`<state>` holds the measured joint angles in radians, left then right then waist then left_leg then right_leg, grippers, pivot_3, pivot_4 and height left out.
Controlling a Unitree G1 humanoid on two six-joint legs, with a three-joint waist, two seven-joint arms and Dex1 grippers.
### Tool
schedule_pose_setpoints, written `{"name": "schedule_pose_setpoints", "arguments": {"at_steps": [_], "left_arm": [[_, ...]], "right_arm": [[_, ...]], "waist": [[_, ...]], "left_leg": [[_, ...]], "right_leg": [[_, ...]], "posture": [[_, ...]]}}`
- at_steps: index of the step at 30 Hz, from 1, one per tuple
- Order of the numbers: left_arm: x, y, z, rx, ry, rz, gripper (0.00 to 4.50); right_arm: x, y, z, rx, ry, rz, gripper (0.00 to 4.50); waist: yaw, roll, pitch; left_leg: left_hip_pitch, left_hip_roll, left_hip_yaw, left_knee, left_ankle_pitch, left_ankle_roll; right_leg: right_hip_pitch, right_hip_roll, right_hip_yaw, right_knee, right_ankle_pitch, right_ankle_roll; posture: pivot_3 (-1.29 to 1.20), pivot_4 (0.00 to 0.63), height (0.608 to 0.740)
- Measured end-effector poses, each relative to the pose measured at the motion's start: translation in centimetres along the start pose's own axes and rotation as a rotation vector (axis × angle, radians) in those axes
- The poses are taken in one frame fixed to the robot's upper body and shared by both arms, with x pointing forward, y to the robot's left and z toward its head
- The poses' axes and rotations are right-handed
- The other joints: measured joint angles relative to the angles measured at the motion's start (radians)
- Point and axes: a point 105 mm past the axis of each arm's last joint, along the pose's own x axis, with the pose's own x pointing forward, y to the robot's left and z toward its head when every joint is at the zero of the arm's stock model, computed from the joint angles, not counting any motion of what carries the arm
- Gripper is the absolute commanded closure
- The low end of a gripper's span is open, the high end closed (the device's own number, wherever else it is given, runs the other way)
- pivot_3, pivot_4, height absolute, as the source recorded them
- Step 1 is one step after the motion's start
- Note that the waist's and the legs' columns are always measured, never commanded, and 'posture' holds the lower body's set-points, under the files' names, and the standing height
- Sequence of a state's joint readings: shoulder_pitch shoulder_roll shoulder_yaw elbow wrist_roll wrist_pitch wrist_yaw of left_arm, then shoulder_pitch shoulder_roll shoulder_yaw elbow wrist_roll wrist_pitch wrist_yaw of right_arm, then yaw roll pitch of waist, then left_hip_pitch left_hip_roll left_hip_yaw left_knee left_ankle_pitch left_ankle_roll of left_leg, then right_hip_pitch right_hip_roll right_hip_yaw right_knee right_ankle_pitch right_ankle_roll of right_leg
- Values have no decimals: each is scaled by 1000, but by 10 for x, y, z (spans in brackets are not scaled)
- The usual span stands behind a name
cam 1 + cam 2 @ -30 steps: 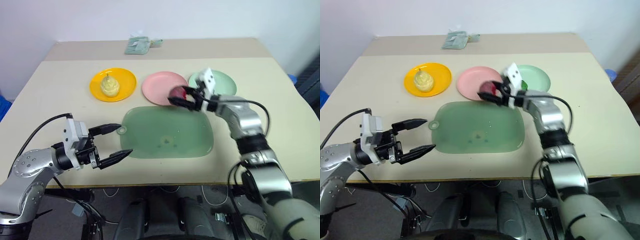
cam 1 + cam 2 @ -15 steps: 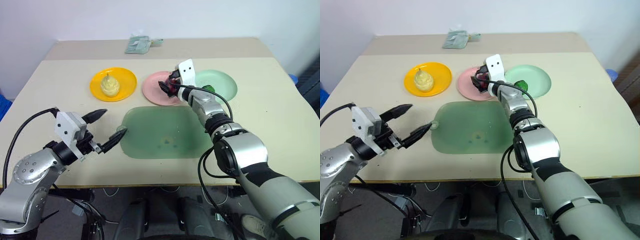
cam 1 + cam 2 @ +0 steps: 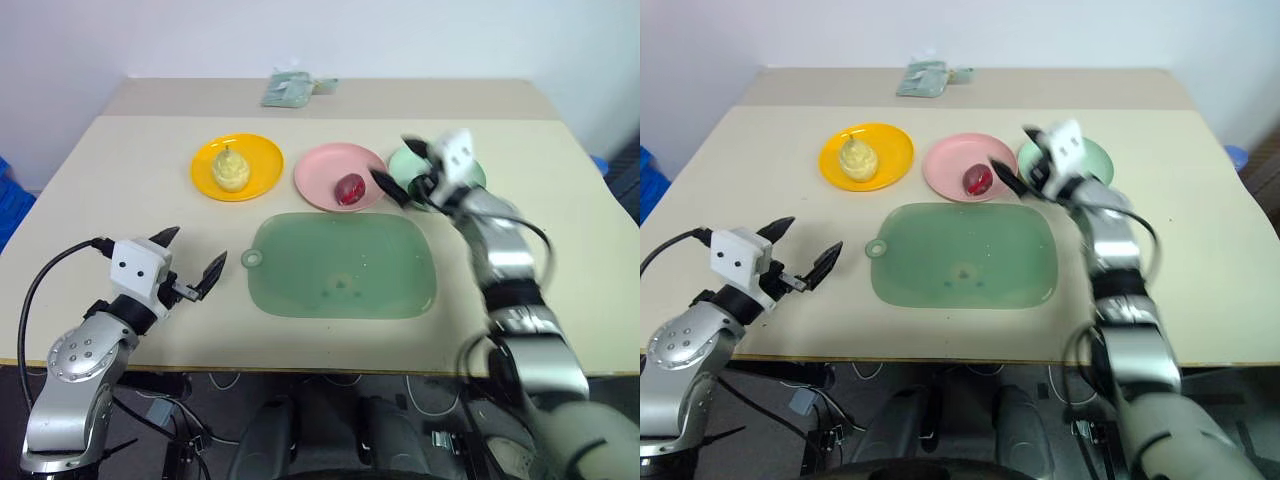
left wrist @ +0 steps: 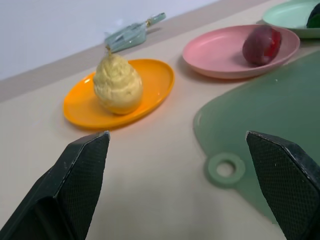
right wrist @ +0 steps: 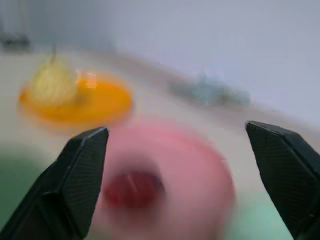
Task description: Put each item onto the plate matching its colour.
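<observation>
Along the far side of the table (image 3: 120, 160) the three plates sit in a row, and each now carries its match: the yellow pear (image 3: 230, 170) on the yellow-orange plate (image 3: 262, 160) toward the far left, the dark red ball (image 3: 349, 188) on the pink plate (image 3: 320, 175) in the middle, and a dark green ball (image 4: 315, 17) on the mint green plate (image 3: 1100, 160) toward the far right, though my right arm covers most of that one from above. The big green mat (image 3: 340, 265) lies empty just nearer than the plates, its ring handle pointing toward my left side. My right gripper (image 3: 400, 170) hangs with its fingers spread wide and empty above the gap between the pink and mint plates, which I read as having let go of the red ball so that it could rest on the pink plate. My left gripper (image 3: 188, 262) is also open and holding nothing, low over the near left part of the table, well apart from the mat's ring; it has no work left, I judge. A second ago my right gripper was clamped on the red ball at the pink plate's near edge; now the ball lies free on the plate and that arm has swung away to the right. My left hand has drifted left, away from the mat.
</observation>
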<state>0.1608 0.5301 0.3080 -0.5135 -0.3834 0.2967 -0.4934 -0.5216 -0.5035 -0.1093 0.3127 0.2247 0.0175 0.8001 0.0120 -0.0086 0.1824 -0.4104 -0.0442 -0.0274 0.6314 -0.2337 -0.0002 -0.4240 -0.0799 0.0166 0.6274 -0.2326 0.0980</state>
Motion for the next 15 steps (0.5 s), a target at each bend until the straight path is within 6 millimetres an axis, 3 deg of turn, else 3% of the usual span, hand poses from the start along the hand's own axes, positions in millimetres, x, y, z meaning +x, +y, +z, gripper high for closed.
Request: {"name": "schedule_pose_setpoints", "arguments": {"at_steps": [2,8,15], "left_arm": [[-5,1,-1,-26,4,-10,0],[-17,2,-6,-67,50,-76,0],[-6,1,4,-82,17,-141,0]], "right_arm": [[-34,1,-14,47,87,-19,37],[-101,-4,5,52,135,-117,37],[-105,13,16,92,127,-63,37]], "waist": [[-10,2,1],[-26,1,0],[-19,0,0]], "left_leg": [[0,1,2,1,0,0],[5,7,6,3,0,0],[2,7,6,6,0,0]], "right_leg": [[-1,1,2,1,-2,-4],[2,3,0,2,-3,-6],[2,2,-1,1,-3,-5]], "posture": [[0,150,740],[0,150,740],[0,150,740]]}}
